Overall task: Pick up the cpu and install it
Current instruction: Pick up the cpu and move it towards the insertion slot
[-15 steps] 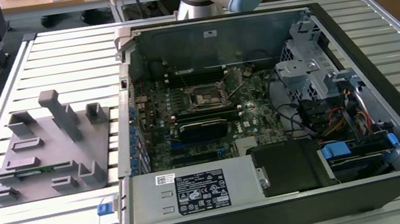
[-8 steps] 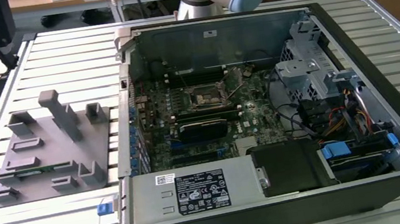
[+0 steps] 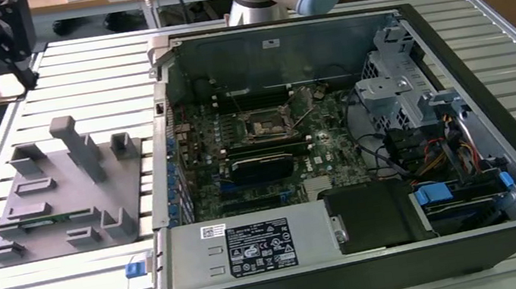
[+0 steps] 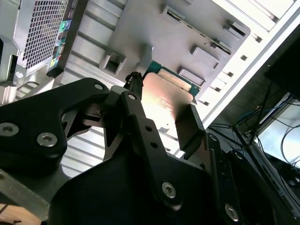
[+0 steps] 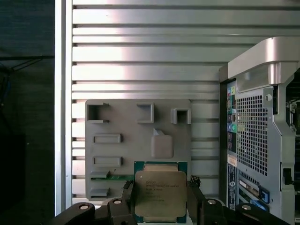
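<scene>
As I read both wrist views, the gripper [image 5: 160, 199] is closed down to the width of the cpu [image 5: 160, 190] and has it clamped. One black finger [image 5: 194, 197] presses on each of two opposite edges. The silver-grey metal top of the chip faces the first wrist camera, with the thin green edge showing around it.

In the second wrist view, the gripper [image 4: 161, 108] grips the cpu [image 4: 166, 96] the same way. The chip sits flat between the jaws, and its lid catches a warm reflection.

Position of the cpu: it is carried in the jaws, with the grey tray [image 5: 126, 122] behind it and the slatted metal table [image 5: 140, 56] beyond that. I cannot tell how far the chip stands off the tray.

In the exterior view, the tray [image 3: 53, 213] lies on the table [image 3: 85, 285] at the exterior view's left. The open computer case [image 3: 423, 20] lies just beside it. The motherboard socket [image 3: 263, 124] sits near the middle of the board.
</scene>
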Tool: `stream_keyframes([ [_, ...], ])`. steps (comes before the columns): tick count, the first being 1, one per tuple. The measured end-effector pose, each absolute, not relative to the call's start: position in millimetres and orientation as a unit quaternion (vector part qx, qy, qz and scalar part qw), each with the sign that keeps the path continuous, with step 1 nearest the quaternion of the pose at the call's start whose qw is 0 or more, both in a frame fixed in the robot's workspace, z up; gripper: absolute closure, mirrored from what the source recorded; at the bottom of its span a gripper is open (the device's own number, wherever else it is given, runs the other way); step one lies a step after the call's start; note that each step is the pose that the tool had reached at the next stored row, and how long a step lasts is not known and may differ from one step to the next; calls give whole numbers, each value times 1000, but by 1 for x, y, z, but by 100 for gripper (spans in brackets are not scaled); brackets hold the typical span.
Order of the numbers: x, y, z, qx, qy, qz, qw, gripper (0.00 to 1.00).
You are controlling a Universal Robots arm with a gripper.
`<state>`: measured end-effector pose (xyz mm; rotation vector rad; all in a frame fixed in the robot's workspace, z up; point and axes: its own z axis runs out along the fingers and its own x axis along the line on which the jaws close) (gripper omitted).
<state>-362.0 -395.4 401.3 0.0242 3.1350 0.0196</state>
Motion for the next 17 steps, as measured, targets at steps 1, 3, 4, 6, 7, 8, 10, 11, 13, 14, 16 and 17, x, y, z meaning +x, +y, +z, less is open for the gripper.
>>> stream_keyframes([
  [1,-360,-395,401,8,1000,6,3,47],
  [3,-356,-395,400,8,1000,6,3,47],
  [4,-354,-395,399,8,1000,6,3,47],
  [6,-350,-395,398,8,1000,6,3,47],
  [7,-348,-395,398,8,1000,6,3,47],
  [8,-346,-395,397,8,1000,6,3,47],
  [10,-342,-395,396,8,1000,6,3,47],
  [11,-340,-395,396,8,1000,6,3,47],
  [13,-336,-395,395,8,1000,6,3,47],
  [14,-334,-395,394,8,1000,6,3,47],
  [16,-330,-395,393,8,1000,6,3,47],
  [17,-328,-395,393,8,1000,6,3,47],
])
